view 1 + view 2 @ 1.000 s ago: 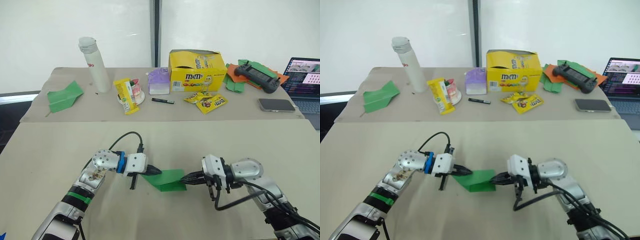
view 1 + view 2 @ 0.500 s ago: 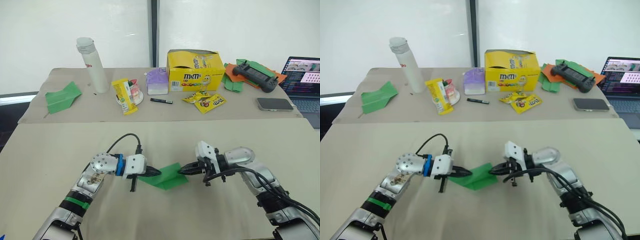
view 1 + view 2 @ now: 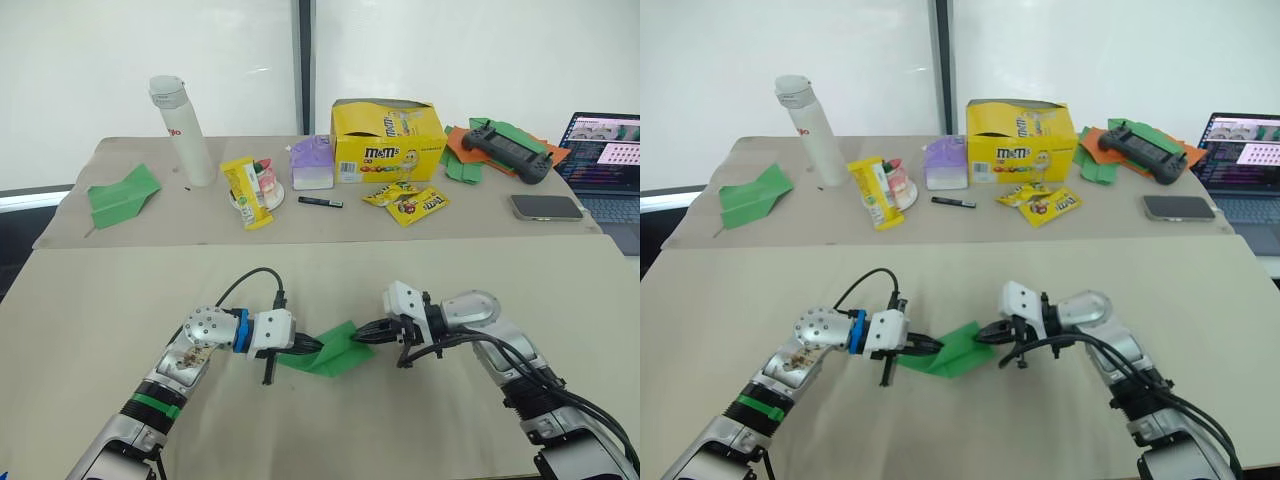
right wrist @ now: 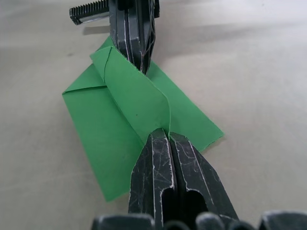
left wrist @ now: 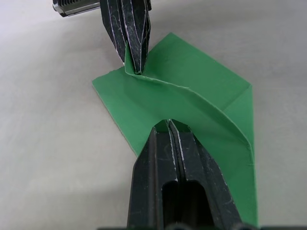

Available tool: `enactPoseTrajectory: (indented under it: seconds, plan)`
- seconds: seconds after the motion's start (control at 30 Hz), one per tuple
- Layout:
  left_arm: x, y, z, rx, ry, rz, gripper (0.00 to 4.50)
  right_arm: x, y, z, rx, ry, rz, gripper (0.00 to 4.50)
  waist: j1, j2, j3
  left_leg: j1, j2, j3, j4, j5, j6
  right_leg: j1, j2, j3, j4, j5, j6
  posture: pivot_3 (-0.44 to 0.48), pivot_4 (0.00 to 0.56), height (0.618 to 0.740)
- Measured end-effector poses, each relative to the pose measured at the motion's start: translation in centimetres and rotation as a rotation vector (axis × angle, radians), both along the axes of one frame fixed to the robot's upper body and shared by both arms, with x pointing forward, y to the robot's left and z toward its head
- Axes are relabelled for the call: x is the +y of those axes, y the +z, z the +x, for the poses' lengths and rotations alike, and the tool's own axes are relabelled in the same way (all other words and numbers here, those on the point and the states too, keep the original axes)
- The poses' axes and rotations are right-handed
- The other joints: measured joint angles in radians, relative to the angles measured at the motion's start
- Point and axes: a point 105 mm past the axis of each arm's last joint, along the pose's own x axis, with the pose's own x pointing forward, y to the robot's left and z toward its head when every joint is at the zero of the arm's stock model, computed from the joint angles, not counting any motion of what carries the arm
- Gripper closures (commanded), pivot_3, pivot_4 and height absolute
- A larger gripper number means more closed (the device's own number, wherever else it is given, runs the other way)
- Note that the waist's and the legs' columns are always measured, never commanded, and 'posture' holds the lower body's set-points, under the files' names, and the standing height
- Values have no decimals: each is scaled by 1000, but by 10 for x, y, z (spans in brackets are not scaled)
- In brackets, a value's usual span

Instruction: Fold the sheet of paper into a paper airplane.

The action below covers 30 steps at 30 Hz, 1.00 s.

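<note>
With your left gripper point(image 3: 318, 346) shut and pressing on it, your right gripper point(image 3: 358, 338) pinches the edge of a flap of the thin, creased bright green sheet of paper point(image 3: 335, 351), bowing it into a ridge between them, low over the matte beige table point(image 3: 420, 290).

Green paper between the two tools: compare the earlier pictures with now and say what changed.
The right tool has moved toward the left tool, pushing its end of the sheet of paper inward so the paper buckles upward. The right tool stayed pinched on it; the left stayed shut, pressing on it, and barely moved.
</note>
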Motion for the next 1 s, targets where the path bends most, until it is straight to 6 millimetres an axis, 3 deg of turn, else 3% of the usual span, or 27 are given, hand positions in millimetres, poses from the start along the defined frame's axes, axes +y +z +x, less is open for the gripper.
enactPoseTrajectory:
  seconds: [0.33, 0.5, 0.6, 0.67, 0.77, 1.0]
  plan:
    - [5, 4, 3, 10, 94, -89, 4500, 6, -3, 2, -21, 33, -92, 4480, -4, 1, -1, 4, 2, 0, 0, 0, 0, 2, 1, 0, 1, 0, -1, 0, 150, 740]
    - [7, 37, 7, -55, 133, -202, 4500, 6, -3, 3, -13, 29, -106, 4480, -3, 1, -1, 4, 4, 0, 0, 0, 0, 2, 1, 0, 1, 1, -1, 0, 150, 740]
    - [0, 48, 0, -33, 108, -238, 4500, 6, -3, 3, -8, 28, -109, 4480, -3, 1, -1, 4, 4, 1, 0, 0, 0, 3, 1, 0, 1, 1, -1, 0, 150, 740]
    - [-3, 45, -7, -8, 80, -216, 4500, 6, -3, 3, -6, 28, -111, 4480, -4, 1, -1, 5, 4, 1, 0, 0, 0, 3, 2, 0, 1, 1, -1, 0, 150, 740]
    - [-8, 24, -17, 43, 45, -141, 4500, 6, -3, 3, 0, 23, -113, 4480, -1, 2, -2, 5, 2, 1, 0, 0, 0, 3, 2, 0, 1, 1, -2, 0, 150, 740]
    - [-14, 12, -9, 27, 43, -70, 4500, 7, -3, 3, -4, 6, -116, 4480, -1, 2, -2, 7, 3, 1, 0, 0, 0, 4, 2, 0, 1, 1, -2, 0, 150, 740]
